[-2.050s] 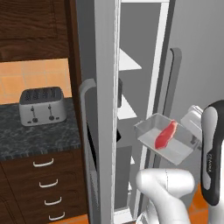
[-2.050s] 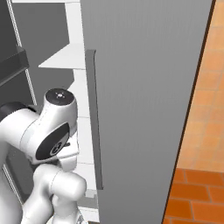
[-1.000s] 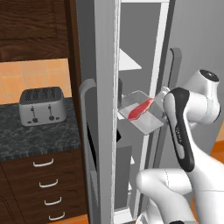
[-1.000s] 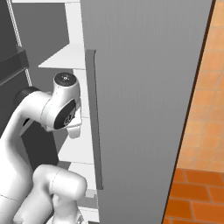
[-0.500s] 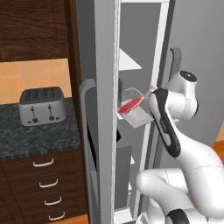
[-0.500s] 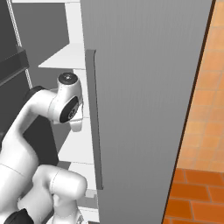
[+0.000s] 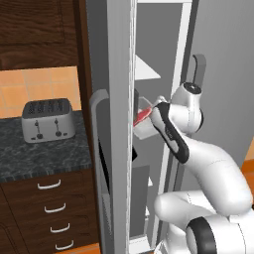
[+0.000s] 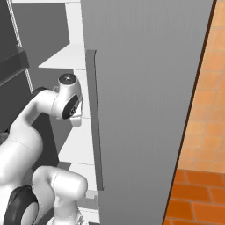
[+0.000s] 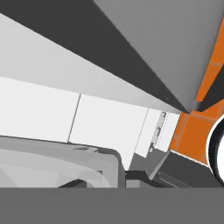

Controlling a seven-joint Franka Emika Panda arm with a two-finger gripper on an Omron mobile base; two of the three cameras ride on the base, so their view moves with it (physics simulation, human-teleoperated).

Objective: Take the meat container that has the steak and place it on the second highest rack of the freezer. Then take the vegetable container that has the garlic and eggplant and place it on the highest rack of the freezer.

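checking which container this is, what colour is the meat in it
Red-pink steak, clearest in the left base view.

Grey freezer [image 7: 116,74] with white shelves, red steak [image 7: 142,115] in seemingly clear container [image 7: 144,130], silver toaster [image 7: 48,119]

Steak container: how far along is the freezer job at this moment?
Done: the freezer stands open and the steak container is lifted. In hand: the jaws are shut on the container, carrying the steak into the freezer below the upper shelf; it is not yet set down. Left: release it, then fetch and shelve the garlic and eggplant container.
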